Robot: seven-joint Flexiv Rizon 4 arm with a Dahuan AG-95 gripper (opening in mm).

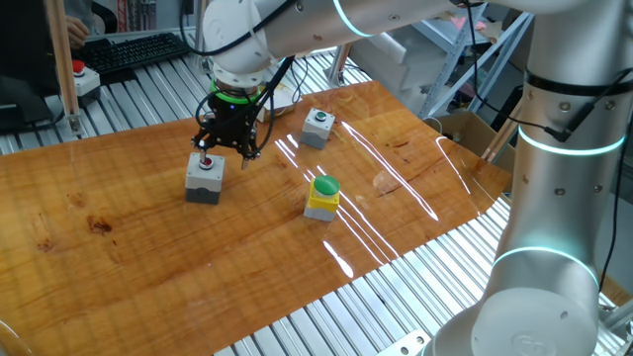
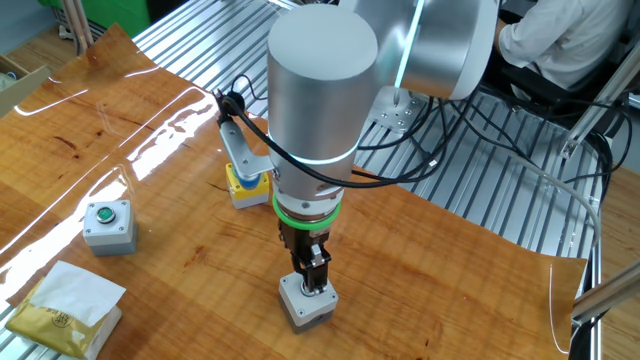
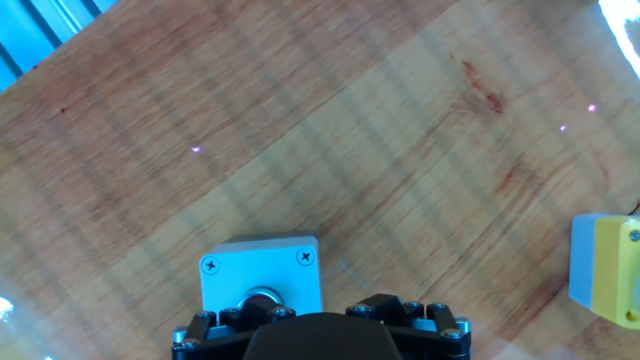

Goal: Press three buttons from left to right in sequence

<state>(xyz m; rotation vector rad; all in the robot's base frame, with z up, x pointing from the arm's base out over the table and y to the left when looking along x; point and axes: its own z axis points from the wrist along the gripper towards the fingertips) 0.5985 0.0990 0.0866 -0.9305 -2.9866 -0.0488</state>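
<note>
My gripper [image 1: 206, 155] is right on top of the grey box with the red button [image 1: 205, 179]. One of my fingertips is over the red button in the middle of its lid. In the other fixed view my gripper [image 2: 316, 283] also sits on the top of this box [image 2: 306, 302]. My fingers are open, with a gap between the tips.

In the hand view the grey box [image 3: 261, 277] is at the bottom, just in front of my black hand parts. Its pale lid has screws in the corners. I see no words or labels on it.

The yellow box with the big green dome [image 1: 322, 196] stands well apart from the grey box, nearer the table's shiny edge. In the hand view only its side [image 3: 606, 271] peeks in at the right edge. In the other fixed view my arm hides only a small part of it [image 2: 246, 188].

The grey box with the small green button [image 1: 317, 128] stands farther back on the wooden table [image 1: 119, 257]. In the other fixed view it [image 2: 109, 226] is at the left, near a yellow packet with white paper on it [image 2: 62, 305]. The packet has small print, but it is too tiny to read.
</note>
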